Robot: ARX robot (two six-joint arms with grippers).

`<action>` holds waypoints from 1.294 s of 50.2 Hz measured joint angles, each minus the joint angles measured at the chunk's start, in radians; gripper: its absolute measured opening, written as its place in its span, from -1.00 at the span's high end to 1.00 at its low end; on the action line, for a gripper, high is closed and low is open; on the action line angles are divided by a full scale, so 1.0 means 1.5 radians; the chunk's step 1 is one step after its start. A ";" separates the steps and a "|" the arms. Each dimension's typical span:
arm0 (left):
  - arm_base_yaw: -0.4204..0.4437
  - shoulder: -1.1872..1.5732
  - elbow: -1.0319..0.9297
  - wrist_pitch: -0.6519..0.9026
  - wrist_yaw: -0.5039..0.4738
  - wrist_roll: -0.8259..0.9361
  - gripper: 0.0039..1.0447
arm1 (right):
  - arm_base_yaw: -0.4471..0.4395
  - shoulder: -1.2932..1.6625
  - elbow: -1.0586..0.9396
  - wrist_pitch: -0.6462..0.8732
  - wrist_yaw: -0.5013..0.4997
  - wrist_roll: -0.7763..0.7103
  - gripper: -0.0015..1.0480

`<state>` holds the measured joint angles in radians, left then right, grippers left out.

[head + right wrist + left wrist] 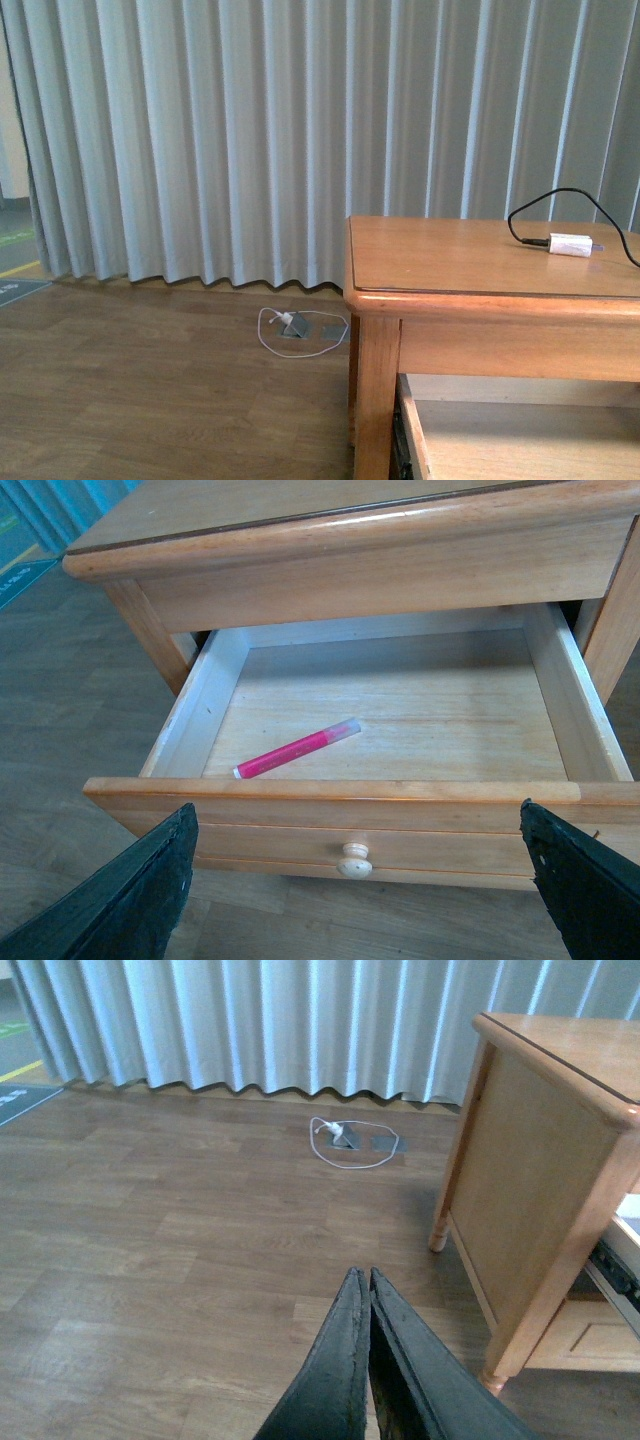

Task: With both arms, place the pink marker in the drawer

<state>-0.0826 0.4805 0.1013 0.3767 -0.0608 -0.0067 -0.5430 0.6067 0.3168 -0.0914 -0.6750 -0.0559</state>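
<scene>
In the right wrist view the drawer (330, 795) is pulled open under the wooden table top. The pink marker (297, 749) lies flat on the drawer's pale floor, toward one side, with nothing touching it. My right gripper (355, 865) is open and empty in front of the drawer front, its two black fingers wide apart on either side of the round pale knob (353, 861). My left gripper (366, 1280) is shut and empty, held above the wood floor beside the table. In the front view a corner of the open drawer (413, 430) shows; neither arm shows there.
The wooden table (480, 295) stands in front of grey curtains (300, 130). A white plug (570, 244) on a black cable lies on its top. A white cord (300, 330) and a floor socket lie on the wood floor. The table leg (560, 1290) is near my left gripper.
</scene>
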 joint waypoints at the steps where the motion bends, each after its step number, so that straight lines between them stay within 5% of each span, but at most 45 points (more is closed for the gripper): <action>1: 0.020 -0.009 -0.005 -0.005 0.026 0.001 0.93 | 0.000 0.000 0.000 0.000 0.000 0.000 -0.84; 48: 0.053 -0.203 -0.052 -0.131 0.041 0.002 0.93 | 0.000 0.000 0.000 0.000 0.000 0.000 -0.84; 53: 0.053 -0.304 -0.052 -0.245 0.041 0.001 0.93 | 0.000 0.000 0.000 0.000 0.000 0.000 -0.84; 65: 0.053 -0.317 -0.052 -0.250 0.041 0.001 0.86 | 0.000 0.000 0.000 0.000 0.000 0.000 -0.84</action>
<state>-0.0025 0.0048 0.0231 0.0021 0.0006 -0.0048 -0.5430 0.6064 0.3168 -0.0914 -0.6750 -0.0559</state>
